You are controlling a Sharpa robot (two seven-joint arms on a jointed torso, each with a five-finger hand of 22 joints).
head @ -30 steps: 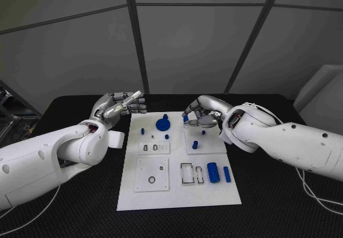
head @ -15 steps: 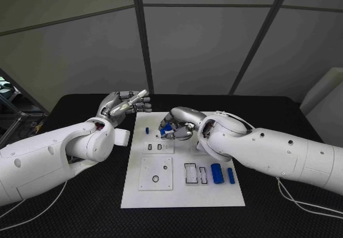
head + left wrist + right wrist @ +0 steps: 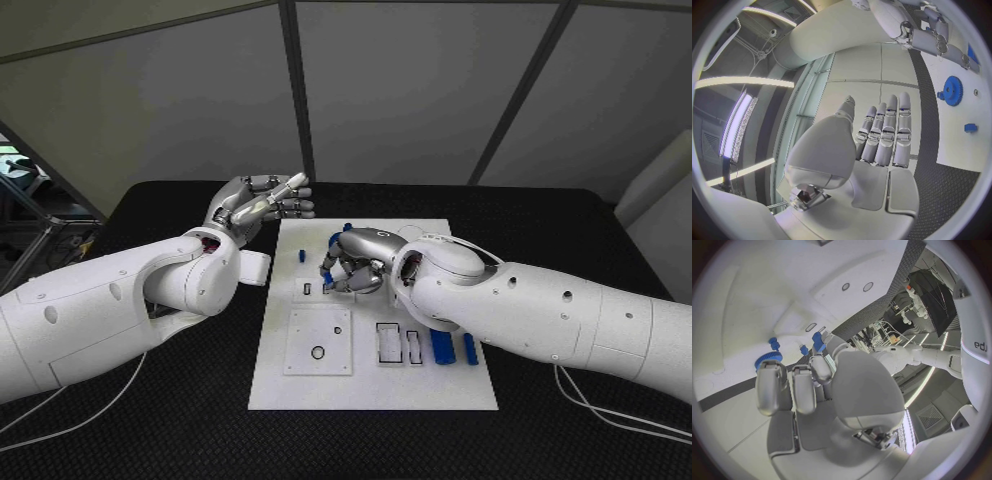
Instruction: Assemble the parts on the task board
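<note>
The right hand [image 3: 358,268] has swung from the task board's [image 3: 433,385] far right corner across to its left-middle, and now hangs low over the small plate with the slots, fingers curled round a small blue part [image 3: 332,279]. Its arm now stretches across the board and covers the blue pegs and most of the blue gear [image 3: 340,240] that showed before. The left hand [image 3: 261,204], raised beside the board's far left corner, has stayed still, fingers straight.
</note>
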